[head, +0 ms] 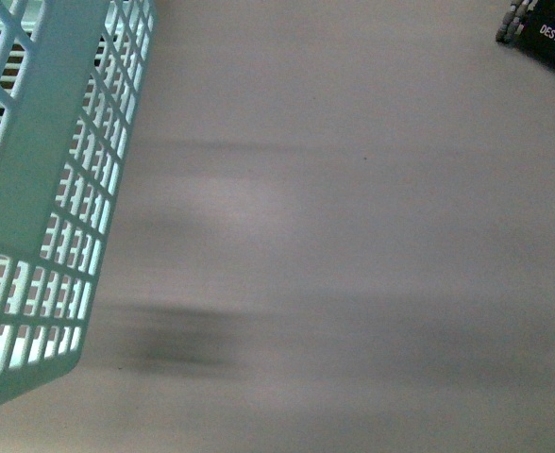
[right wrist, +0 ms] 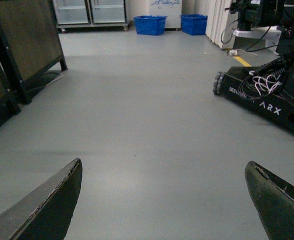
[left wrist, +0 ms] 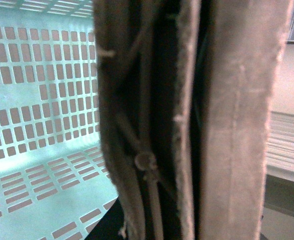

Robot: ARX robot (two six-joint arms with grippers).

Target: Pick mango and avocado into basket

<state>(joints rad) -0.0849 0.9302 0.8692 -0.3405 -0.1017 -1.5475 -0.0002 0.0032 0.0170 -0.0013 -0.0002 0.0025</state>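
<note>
The turquoise basket (head: pixel 46 189) hangs at the left edge of the front view, its slotted side tilted above grey floor. In the left wrist view its slotted wall and floor (left wrist: pixel 42 115) fill the left half, and nothing shows inside that part. The brown handles (left wrist: pixel 237 125) rise close to the lens, and my left gripper is shut on them; its fingers are hidden behind the straps. My right gripper (right wrist: pixel 164 175) is open over bare floor, with nothing between its dark fingertips (right wrist: pixel 54 200). The mango and the avocado are out of view.
Another ARX robot base (right wrist: pixel 267 95) with cables stands on the floor at the right, also visible as a dark base (head: pixel 546 33) in the front view. Two blue bins (right wrist: pixel 149 24) sit far back by cabinets. A dark panel on legs (right wrist: pixel 22 45) stands left.
</note>
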